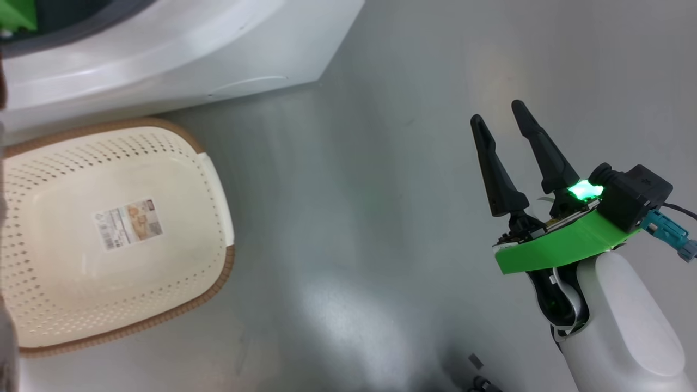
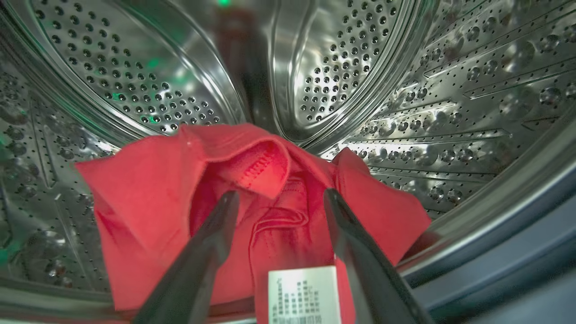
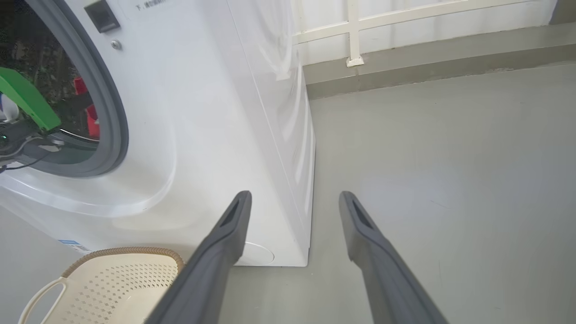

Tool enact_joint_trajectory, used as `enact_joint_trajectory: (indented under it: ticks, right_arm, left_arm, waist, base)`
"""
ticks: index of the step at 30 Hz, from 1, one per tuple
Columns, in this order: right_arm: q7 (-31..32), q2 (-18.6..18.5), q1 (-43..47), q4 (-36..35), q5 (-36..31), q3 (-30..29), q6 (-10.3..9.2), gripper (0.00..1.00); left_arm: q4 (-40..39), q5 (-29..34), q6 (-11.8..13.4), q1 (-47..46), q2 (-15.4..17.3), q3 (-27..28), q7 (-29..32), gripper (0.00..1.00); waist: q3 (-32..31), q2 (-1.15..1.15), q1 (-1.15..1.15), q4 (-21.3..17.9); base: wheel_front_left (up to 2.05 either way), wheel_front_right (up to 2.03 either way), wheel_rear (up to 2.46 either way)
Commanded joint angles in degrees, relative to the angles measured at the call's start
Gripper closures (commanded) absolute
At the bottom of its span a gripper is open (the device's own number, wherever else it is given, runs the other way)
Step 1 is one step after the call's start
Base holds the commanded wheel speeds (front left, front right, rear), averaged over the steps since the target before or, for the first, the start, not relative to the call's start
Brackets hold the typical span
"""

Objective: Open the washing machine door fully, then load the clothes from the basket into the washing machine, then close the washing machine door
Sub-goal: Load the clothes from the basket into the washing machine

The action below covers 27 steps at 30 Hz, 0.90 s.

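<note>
Jaws of left gripper (image 2: 280, 192) wide apart over clothes (image 2: 148, 193); right gripper (image 1: 496, 110) wide, empty.

The clothes (image 2: 148, 198) are bright red with a white printed label (image 2: 303, 294), inside the washing machine (image 3: 202, 112), which is white with a grey seal (image 3: 114, 112) and a silvery, hole-dotted drum (image 2: 135, 81). Beside the washing machine the basket (image 1: 54, 158) is cream, patterned with holes, brown-rimmed. The right tool (image 1: 498, 111) has black fingers (image 1: 495, 169) and a green plate (image 1: 561, 247).

The basket (image 1: 179, 158) is cropped at left; the label (image 2: 303, 294) is unreadable.
</note>
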Motion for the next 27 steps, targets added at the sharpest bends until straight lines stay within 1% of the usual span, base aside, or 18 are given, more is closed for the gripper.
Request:
enact_joint_trajectory:
  ticks: [1, 14, 27]
  right_arm:
    - [-0.27, -0.47, 1.08, -0.95, -0.08, 1.04, 0.09, 0.0]
    - [-0.27, -1.73, 2.03, 0.31, 0.4, 1.67, 0.09, 0.0]
    - [-0.27, -3.55, 3.97, 1.37, 0.89, 1.7, 0.09, 0.0]
  left_arm:
    - [-2.21, -0.48, -0.72, 1.72, 2.16, 0.61, -0.43, 0.0]
    - [-10.46, -1.76, -1.72, 15.09, 2.13, 2.36, -0.44, 0.0]
    - [-22.32, -2.59, -1.17, 31.35, -0.89, 5.0, -0.44, 0.0]
  waist:
    - [-1.5, 0.0, 0.0, 1.22]
    - [-8.57, 0.0, 0.0, 3.67]
    - [-15.75, 0.0, 0.0, 7.06]
  base:
    - [0.0, 0.0, 0.0]
    - [0.0, 0.0, 0.0]
    - [0.0, 0.0, 0.0]
